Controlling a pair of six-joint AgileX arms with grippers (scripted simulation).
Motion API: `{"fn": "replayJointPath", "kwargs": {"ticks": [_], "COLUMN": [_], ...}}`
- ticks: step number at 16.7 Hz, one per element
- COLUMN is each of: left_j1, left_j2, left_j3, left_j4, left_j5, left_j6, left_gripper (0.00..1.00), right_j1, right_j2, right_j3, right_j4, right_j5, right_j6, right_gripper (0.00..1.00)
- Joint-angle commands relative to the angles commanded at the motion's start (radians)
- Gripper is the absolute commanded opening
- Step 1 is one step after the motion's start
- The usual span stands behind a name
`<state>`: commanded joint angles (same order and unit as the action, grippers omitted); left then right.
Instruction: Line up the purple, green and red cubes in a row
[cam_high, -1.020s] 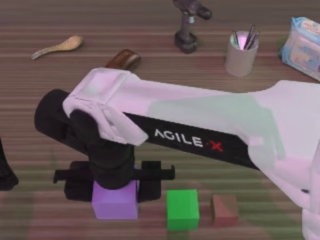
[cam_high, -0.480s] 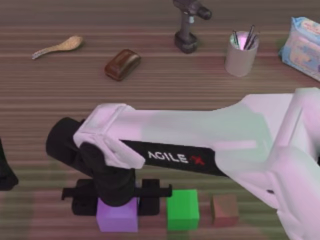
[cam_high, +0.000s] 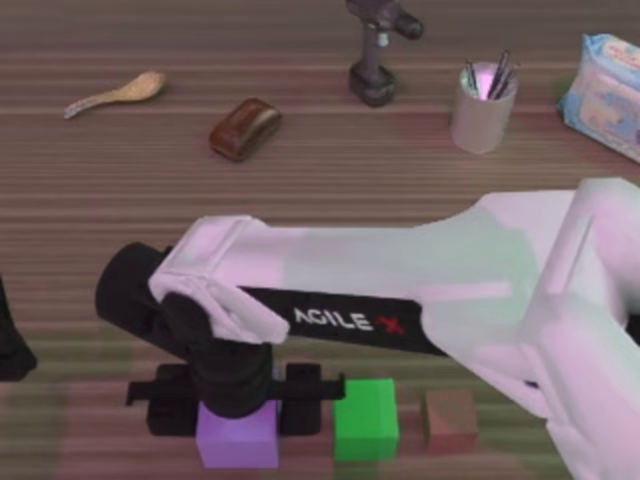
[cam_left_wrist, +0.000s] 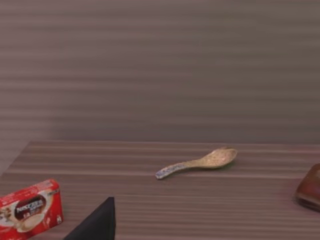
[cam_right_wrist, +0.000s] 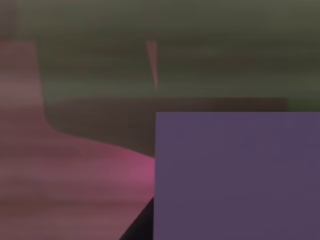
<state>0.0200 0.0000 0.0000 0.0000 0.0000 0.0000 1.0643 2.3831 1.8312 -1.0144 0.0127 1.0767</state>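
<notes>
The light-purple cube (cam_high: 238, 445) sits at the near edge, left of centre, with my right gripper (cam_high: 237, 415) straight above it and shut on it, one black finger on each side. It fills much of the right wrist view as a purple cube (cam_right_wrist: 235, 175), with a dark finger against its edge. The green cube (cam_high: 365, 420) stands just to the right of the purple one, a small gap between them. The brick-red cube (cam_high: 450, 420) follows farther right, roughly in line. My left arm (cam_high: 10, 350) is parked at the left edge.
A glossy brown block (cam_high: 245, 128), a spoon (cam_high: 115, 93), a dark tool (cam_high: 378, 50), a cup of pens (cam_high: 482, 108) and a wipes pack (cam_high: 610, 85) lie along the back. The left wrist view shows a red box (cam_left_wrist: 30, 207).
My right gripper has carried the purple cube toward the near edge and slightly right, closer to the green cube. The arm no longer covers the brown block.
</notes>
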Motion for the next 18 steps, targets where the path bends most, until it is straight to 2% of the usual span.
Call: {"fn": "replayJointPath", "kwargs": {"ticks": [10, 18], "left_j1": [0.0, 0.0], "left_j2": [0.0, 0.0], "left_j3": [0.0, 0.0], "left_j4": [0.0, 0.0], "left_j5": [0.0, 0.0], "left_j6": [0.0, 0.0], "left_gripper": [1.0, 1.0], "right_j1": [0.0, 0.0], "right_j2": [0.0, 0.0], "right_j3": [0.0, 0.0], "right_j4": [0.0, 0.0], "right_j5": [0.0, 0.0], "right_j6": [0.0, 0.0], "right_gripper": [0.98, 1.0]}}
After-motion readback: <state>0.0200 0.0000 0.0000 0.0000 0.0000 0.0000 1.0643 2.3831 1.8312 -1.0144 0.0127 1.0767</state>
